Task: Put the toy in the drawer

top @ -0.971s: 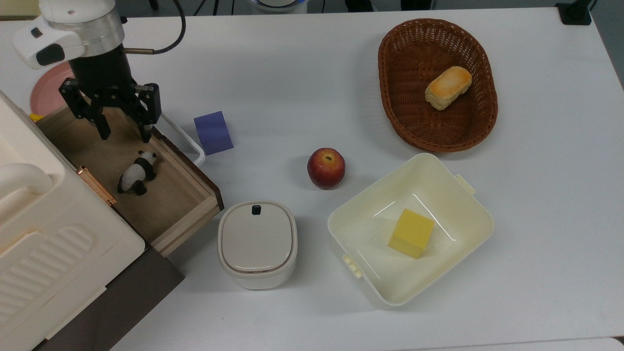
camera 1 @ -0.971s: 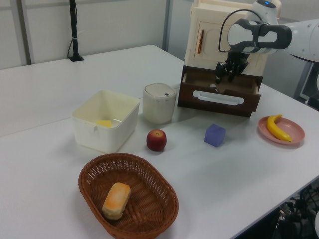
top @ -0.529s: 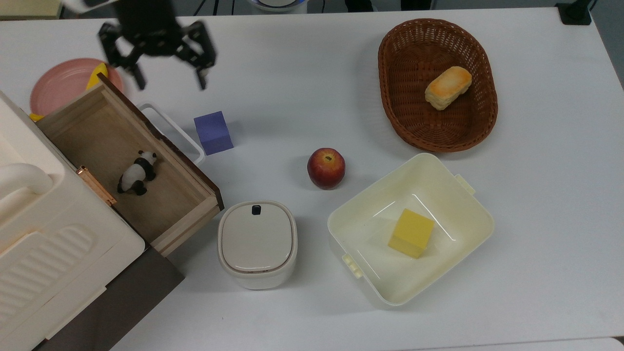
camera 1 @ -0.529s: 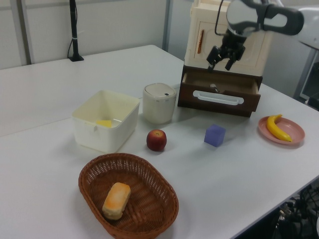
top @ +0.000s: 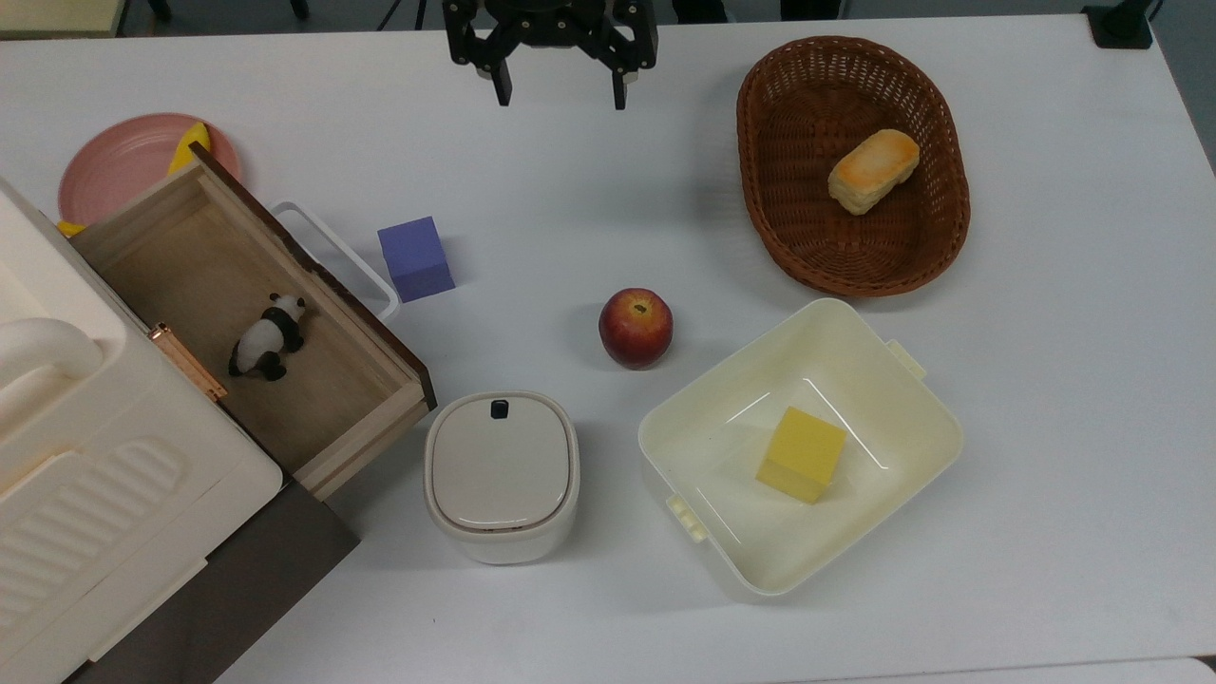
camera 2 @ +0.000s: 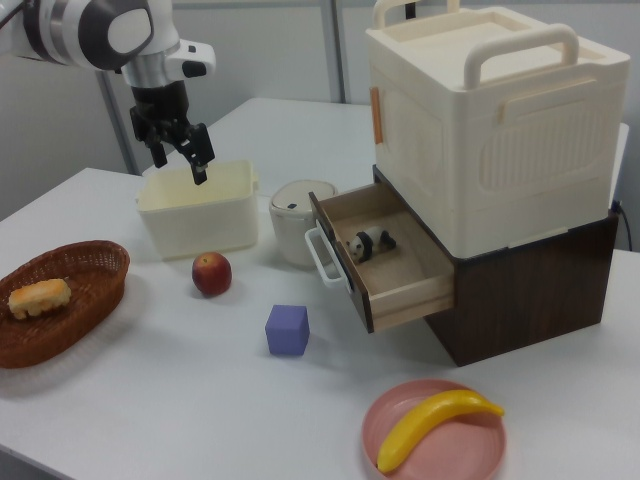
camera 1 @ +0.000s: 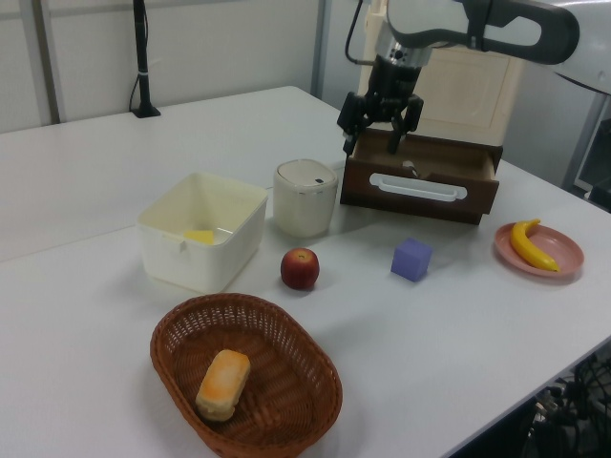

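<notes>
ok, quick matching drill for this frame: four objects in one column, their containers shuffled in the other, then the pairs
Things:
1. black-and-white panda toy
2. yellow cube
3. golden bread roll
4. yellow banana

Places:
A. brown wicker basket
B. pink plate
C. open light wood drawer
D. cream plastic tub

Pairs: 1-C, 2-D, 3-A, 4-B

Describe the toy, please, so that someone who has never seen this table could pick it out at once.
Find the cream cabinet with its open wooden drawer pulled out. The toy stands inside on the drawer floor: a small black-and-white panda figurine on four legs. It is the only animal shape here, unlike the purple cube on the table or the apple.
</notes>
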